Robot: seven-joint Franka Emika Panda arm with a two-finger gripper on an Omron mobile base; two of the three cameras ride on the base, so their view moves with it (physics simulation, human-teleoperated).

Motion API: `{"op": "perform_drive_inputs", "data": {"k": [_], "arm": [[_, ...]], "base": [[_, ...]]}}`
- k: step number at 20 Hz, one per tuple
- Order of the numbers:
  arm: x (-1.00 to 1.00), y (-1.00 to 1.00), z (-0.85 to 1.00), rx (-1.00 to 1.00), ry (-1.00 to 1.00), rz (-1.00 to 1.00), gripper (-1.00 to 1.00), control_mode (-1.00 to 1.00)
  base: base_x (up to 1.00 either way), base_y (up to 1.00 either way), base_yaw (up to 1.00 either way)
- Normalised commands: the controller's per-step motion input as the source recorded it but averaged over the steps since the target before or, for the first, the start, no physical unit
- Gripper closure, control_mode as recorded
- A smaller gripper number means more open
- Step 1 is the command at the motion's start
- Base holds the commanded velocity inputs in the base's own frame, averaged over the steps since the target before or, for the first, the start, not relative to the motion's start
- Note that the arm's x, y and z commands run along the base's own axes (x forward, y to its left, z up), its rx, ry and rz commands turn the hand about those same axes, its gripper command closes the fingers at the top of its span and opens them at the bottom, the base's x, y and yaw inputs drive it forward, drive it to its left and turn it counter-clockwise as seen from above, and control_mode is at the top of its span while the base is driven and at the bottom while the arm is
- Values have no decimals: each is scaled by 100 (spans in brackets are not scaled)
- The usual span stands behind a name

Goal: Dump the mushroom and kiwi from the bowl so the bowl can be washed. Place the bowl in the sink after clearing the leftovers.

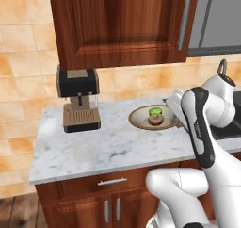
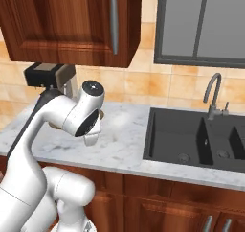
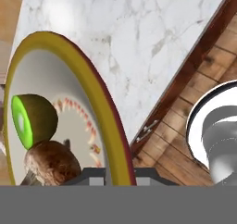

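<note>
Fingers [image 3: 113,174] are pinched narrow on the golden-brown rim of the bowl [image 3: 92,86]. In the hand view the two dark tips sit on either side of that rim at the bottom, so it's a proper grip on the edge.

Inside the bowl you can see the kiwi [image 3: 32,119], bright green cut face with a brownish skin, and the mushroom [image 3: 51,163] right beside it, the two touching. From the left base view the bowl [image 1: 141,121] is on the white marble tabletop [image 1: 108,147], with the kiwi [image 1: 155,111] just behind the mushroom [image 1: 156,120] near the middle. I honestly can't tell if the bowl is resting flat or slightly lifted at the gripped side.

Off to the left on the same tabletop there's a coffee machine [image 1: 79,100], well apart from the bowl. Over in the right base view the dark sink [image 2: 191,135] with its grey tap [image 2: 214,96] sits on the right, well apart from the arm.
</note>
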Motion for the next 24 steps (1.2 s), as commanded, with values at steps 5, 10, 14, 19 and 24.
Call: {"op": "perform_drive_inputs", "data": {"k": [5, 10, 14, 19, 24], "arm": [[0, 0, 0, 0, 0, 0, 100, 100], [0, 0, 0, 0, 0, 0, 100, 100], [0, 0, 0, 0, 0, 0, 100, 100], [0, 0, 0, 0, 0, 0, 100, 100], [0, 0, 0, 0, 0, 0, 100, 100]], "base": [[0, -73, -9], [0, -91, -1], [9, -91, 0], [29, -55, 0], [46, -17, 0]]}}
